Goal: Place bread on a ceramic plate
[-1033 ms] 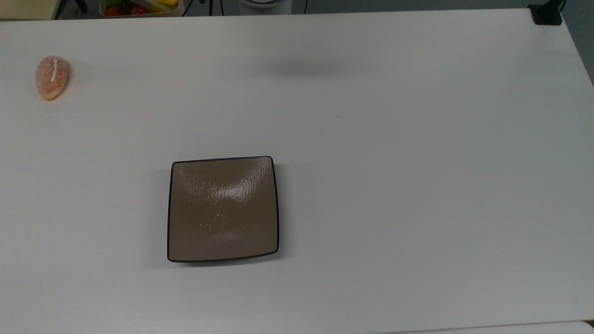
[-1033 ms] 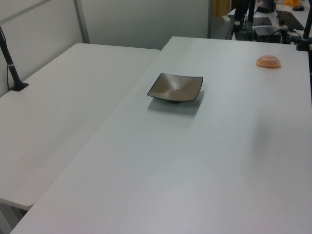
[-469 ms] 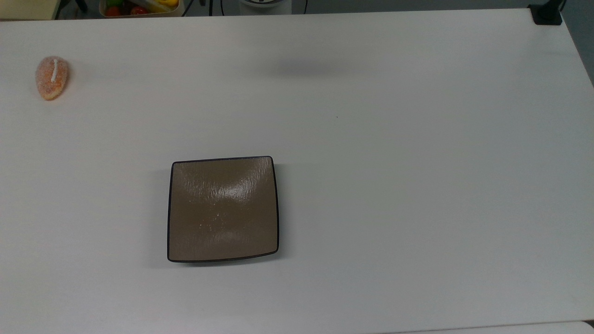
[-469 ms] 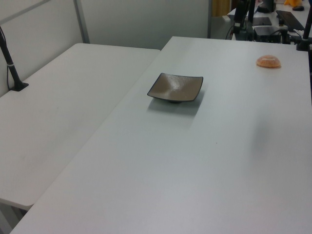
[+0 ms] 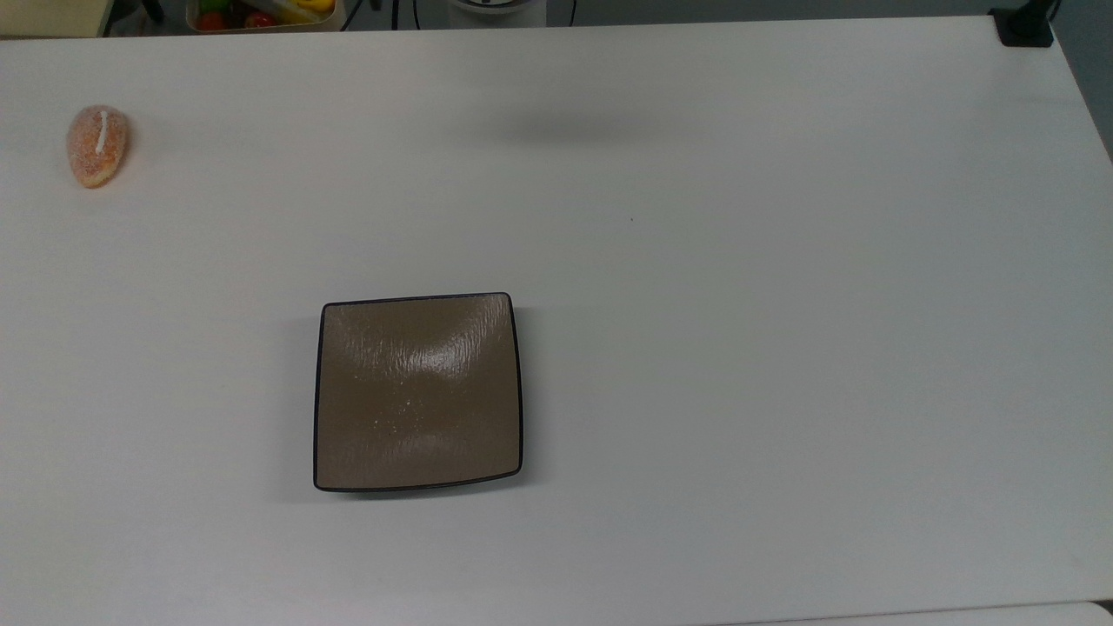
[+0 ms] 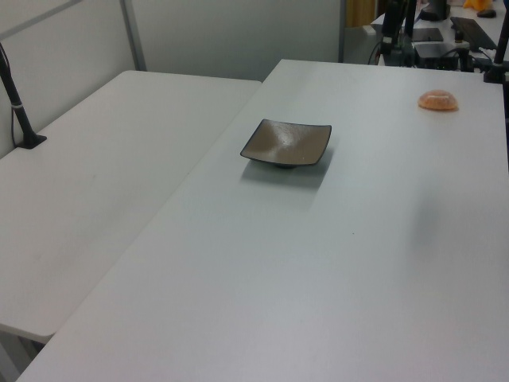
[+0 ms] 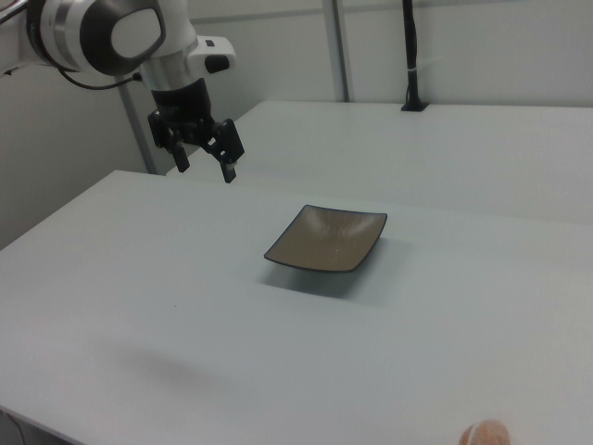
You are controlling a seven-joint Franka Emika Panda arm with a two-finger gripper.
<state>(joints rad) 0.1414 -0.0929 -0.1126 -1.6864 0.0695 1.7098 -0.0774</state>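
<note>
1. Closest in the right view, the bread (image 7: 485, 433) peeks up at the bottom edge, sitting on the white table (image 7: 185, 306). In the top view the bread (image 5: 97, 145) lies near the top view's left edge, a small orange-brown oval with a white stripe along its top.
2. Farther in, the ceramic plate (image 7: 326, 238) sits flat on the table, square, glossy brown, dark-rimmed, with nothing on it. In the top view the ceramic plate (image 5: 417, 391) is well apart from the bread; the left view has the ceramic plate (image 6: 286, 143) mid-table and the bread (image 6: 438, 100) off toward the left view's right.
3. Beyond the plate in the right view, the gripper (image 7: 205, 165) hangs in the air above the table's far side, fingers spread apart and holding nothing.
4. Past that stands a second white table (image 7: 445, 158) with a black post (image 7: 410, 56) on it.
</note>
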